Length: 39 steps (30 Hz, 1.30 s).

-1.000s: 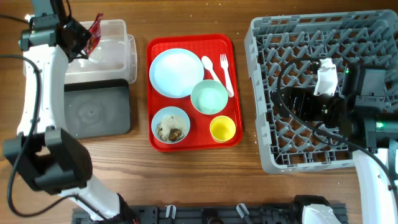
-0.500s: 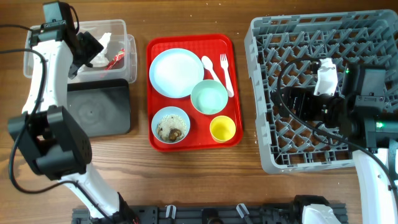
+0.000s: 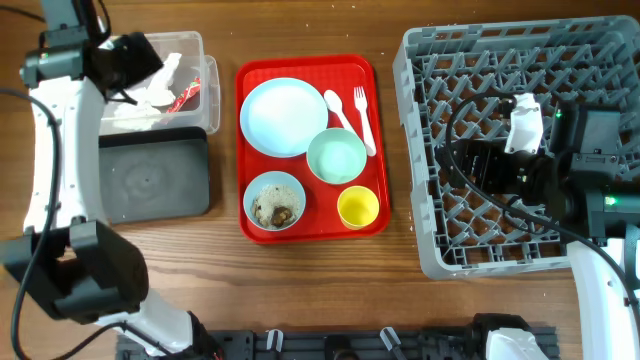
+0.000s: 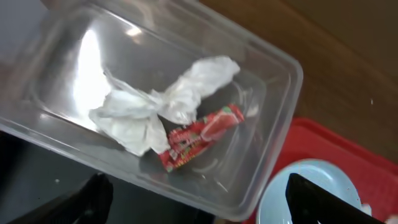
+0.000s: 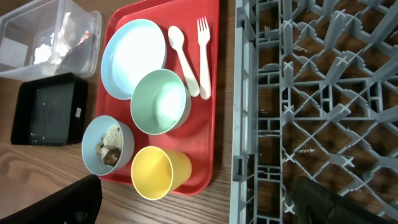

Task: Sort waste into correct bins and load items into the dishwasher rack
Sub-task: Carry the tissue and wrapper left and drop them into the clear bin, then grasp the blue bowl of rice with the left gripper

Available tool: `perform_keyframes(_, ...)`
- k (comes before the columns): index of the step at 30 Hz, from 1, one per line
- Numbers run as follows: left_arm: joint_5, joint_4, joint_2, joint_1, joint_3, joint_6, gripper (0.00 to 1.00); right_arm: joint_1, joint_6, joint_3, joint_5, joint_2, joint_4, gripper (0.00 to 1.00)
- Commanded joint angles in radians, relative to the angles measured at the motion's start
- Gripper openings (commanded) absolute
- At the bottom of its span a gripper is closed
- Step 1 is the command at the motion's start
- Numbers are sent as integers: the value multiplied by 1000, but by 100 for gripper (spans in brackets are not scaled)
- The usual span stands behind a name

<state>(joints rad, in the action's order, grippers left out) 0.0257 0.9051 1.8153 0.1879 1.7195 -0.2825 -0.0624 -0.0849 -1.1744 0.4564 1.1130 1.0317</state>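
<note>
Nearest on the wooden table (image 3: 300, 300) is the front row of the red serving tray (image 3: 250, 70). The small yellow cup (image 3: 358, 206) stands at its front right corner, open end up. Just left of it is a pale blue bowl (image 3: 274, 200) holding brownish-white food scraps (image 3: 276, 208). Behind these two sits the empty bowl (image 3: 336, 156), close to both. Further back is the pale blue plate (image 3: 284, 117), bare, at the tray's far left. The white spoon (image 3: 338, 110) and white fork (image 3: 364, 118) lie side by side to the right of the plate, with the spoon nearer it.

Right of the tray is the grey dishwasher rack (image 3: 430, 60), with none of the dishes in it. The right gripper (image 5: 196, 186) hangs over the rack's left half and faces the tray. Its jaws are spread wide with nothing between them.

Left of the tray, the shallow black tray (image 3: 150, 185) looks bare inside. Directly behind it, touching or nearly so, is the clear tub (image 3: 205, 90). Crumpled white napkins (image 4: 155, 109) lie on the tub floor, and the red-and-white wrapper (image 4: 202, 134) rests against them. The left gripper (image 4: 196, 186) is above the tub at the far left, jaws spread apart and holding nothing.
</note>
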Motion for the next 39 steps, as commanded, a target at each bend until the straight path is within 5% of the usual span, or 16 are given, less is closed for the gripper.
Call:
perform_keyframes(1, 90, 56, -56, -63, 2, 43, 92, 0, 8, -10, 9, 3, -5, 100)
perform_keyframes(9, 85, 397, -307, -253, 2, -96, 100, 0, 6, -10, 9, 3, 0, 100)
perform_keyframes(16, 81, 595, -331, -436, -34, -207, 99, 0, 7, -10, 9, 3, 0, 100)
perform_keyframes(22, 78, 409, -328, -635, -249, -251, 97, -1, 7, -10, 9, 3, 2, 100)
perform_keyframes(24, 78, 298, -327, -680, -355, -259, 89, -1, 7, -10, 9, 3, 2, 100)
perform_keyframes(33, 56, -32, -253, -703, -644, -305, 70, 0, 6, -10, 9, 3, 5, 100)
perform_keyframes(39, 38, -133, -152, -737, -669, -302, 63, 0, 5, -10, 9, 3, 8, 100)
